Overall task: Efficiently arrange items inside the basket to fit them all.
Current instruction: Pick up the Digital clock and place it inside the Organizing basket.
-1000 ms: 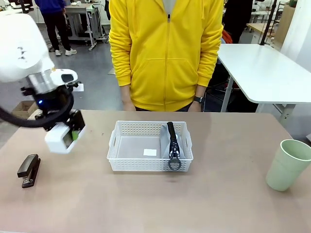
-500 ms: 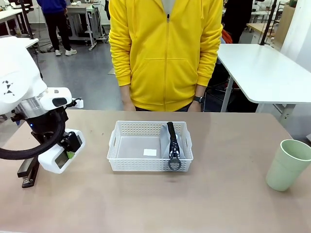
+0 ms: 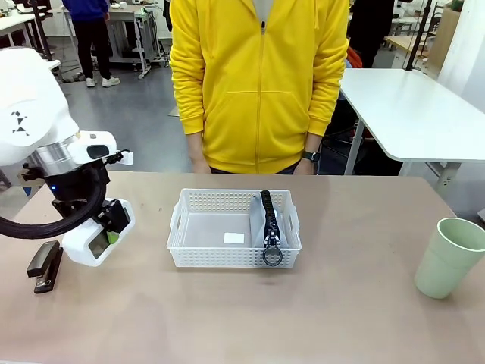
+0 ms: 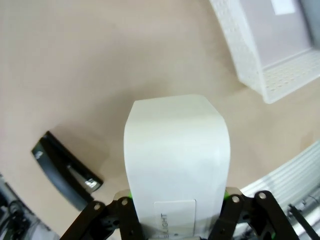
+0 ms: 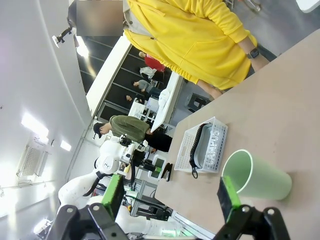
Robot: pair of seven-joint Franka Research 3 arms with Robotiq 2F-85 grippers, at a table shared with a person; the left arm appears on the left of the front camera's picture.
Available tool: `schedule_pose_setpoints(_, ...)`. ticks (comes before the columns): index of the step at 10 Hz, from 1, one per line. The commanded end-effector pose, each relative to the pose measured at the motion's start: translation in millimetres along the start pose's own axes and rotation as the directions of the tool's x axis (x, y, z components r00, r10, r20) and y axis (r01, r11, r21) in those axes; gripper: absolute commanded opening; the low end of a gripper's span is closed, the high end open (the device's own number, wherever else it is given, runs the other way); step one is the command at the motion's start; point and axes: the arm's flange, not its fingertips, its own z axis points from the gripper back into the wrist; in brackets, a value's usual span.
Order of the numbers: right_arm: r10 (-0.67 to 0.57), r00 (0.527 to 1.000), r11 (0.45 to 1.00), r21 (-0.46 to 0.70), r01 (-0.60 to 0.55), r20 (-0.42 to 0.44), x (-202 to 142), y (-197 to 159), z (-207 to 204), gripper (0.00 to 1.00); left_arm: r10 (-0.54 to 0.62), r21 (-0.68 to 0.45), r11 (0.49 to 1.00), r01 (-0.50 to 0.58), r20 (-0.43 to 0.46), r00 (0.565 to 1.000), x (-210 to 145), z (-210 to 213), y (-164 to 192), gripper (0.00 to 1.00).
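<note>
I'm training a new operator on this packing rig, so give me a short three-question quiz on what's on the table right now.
1. True or false: the green cup stands upright on the table, outside the basket.
2. What does the left gripper hold? A) a pen B) the white box C) nothing
3. Which item lies in the basket?
Key: 1 true; 2 B; 3 the grey pouch.
</note>
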Motion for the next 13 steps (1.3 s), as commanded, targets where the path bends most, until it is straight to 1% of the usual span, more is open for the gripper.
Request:
schedule_pose_setpoints(1,0.029,0.999,0.999,0.017,-0.029,0.017,2.5,1.4,-0.3,1.0,-0.026,0.081,0.996,0.023,0.041,0.999,20.7,38.5,-57.5,0.52)
schedule_pose_setpoints(2,0.029,0.999,0.999,0.017,-0.029,0.017,2.5,1.4,-0.3,1.0,-0.095,0.106,0.991,0.085,0.091,0.991,38.7,52.0,-84.7,0.52)
schedule_pose_setpoints(3,0.029,0.999,0.999,0.017,-0.029,0.017,2.5,1.4,-0.3,1.0,-0.165,0.129,0.98,0.15,0.116,0.979,59.7,54.5,-106.6,0.52)
schedule_pose_setpoints(5,0.029,0.999,0.999,0.017,-0.029,0.017,2.5,1.4,-0.3,1.0,-0.257,0.106,0.964,0.243,0.141,0.956,107.9,45.7,-121.4,0.52)
schedule_pose_setpoints(6,0.029,0.999,0.999,0.017,-0.029,0.017,2.5,1.4,-0.3,1.0,-0.339,0.063,0.941,0.333,0.162,0.927,130.7,33.9,-126.1,0.52)
schedule_pose_setpoints(7,0.029,0.999,0.999,0.017,-0.029,0.017,2.5,1.4,-0.3,1.0,-0.357,0.029,0.934,0.357,0.171,0.918,148.0,19.2,-129.8,0.52)
schedule_pose_setpoints(9,0.029,0.999,0.999,0.017,-0.029,0.017,2.5,1.4,-0.3,1.0,-0.333,0.017,0.943,0.333,0.117,0.936,168.9,-16.7,-136.3,0.52)
schedule_pose_setpoints(10,0.029,0.999,0.999,0.017,-0.029,0.017,2.5,1.4,-0.3,1.0,-0.332,-0.005,0.943,0.333,0.087,0.939,174.6,-35.9,-139.3,0.52)
schedule_pose_setpoints(11,0.029,0.999,0.999,0.017,-0.029,0.017,2.5,1.4,-0.3,1.0,-0.323,0.009,0.946,0.323,0.048,0.945,176.7,-53.4,-143.4,0.52)
schedule_pose_setpoints(12,0.029,0.999,0.999,0.017,-0.029,0.017,2.5,1.4,-0.3,1.0,-0.344,0.001,0.939,0.345,0.04,0.938,175.4,-63.6,-147.8,0.52)
schedule_pose_setpoints(13,0.029,0.999,0.999,0.017,-0.029,0.017,2.5,1.4,-0.3,1.0,-0.351,0.018,0.936,0.351,0.021,0.936,175.1,-72.1,-150.3,0.52)
